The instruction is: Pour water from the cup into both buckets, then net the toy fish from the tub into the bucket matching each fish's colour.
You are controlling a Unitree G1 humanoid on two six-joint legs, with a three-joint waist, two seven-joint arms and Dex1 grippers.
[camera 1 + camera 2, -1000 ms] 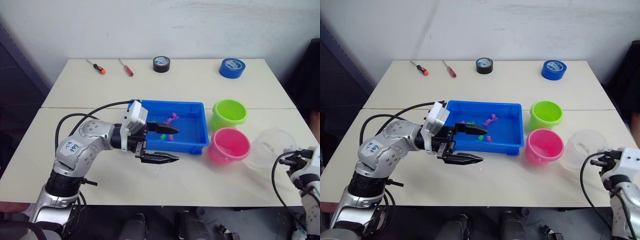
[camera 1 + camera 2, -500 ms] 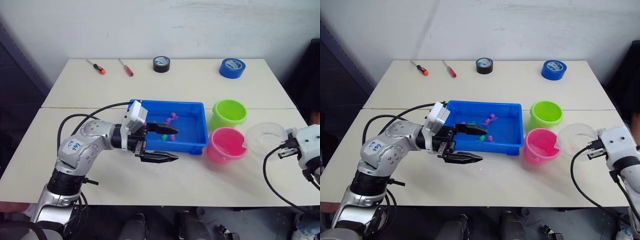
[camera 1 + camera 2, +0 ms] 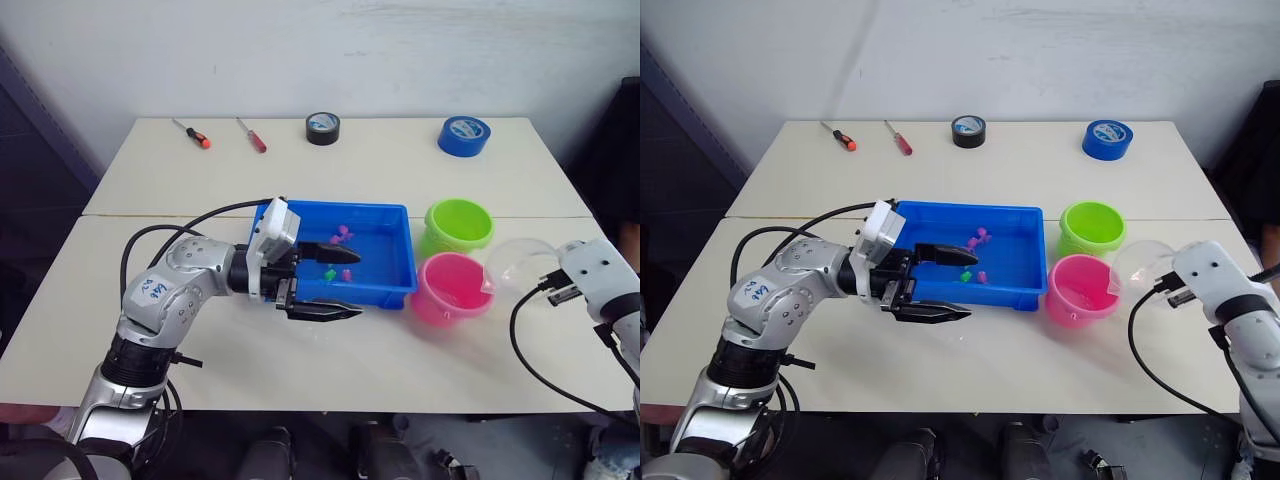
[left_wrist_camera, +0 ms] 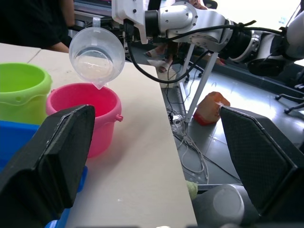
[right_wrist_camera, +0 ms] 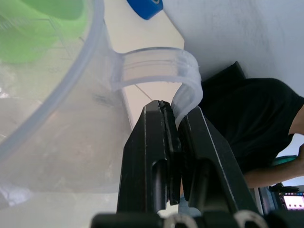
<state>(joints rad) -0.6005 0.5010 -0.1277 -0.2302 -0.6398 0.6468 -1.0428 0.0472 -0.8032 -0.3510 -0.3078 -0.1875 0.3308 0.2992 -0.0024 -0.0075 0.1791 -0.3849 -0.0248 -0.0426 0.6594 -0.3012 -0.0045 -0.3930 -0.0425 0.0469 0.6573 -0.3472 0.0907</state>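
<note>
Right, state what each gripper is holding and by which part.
The right gripper holds the clear cup by its handle, tilted over the pink bucket. The left gripper is open and holds nothing.

Left pincer (image 3: 342, 285) fingers spread, right pincer (image 5: 176, 130) clamped, arm raised

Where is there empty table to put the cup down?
Bare patches: the near table edge in front of the tub, and the far table between the black tape roll and blue tape roll. Crowded: around the green bucket and pink bucket.
</note>
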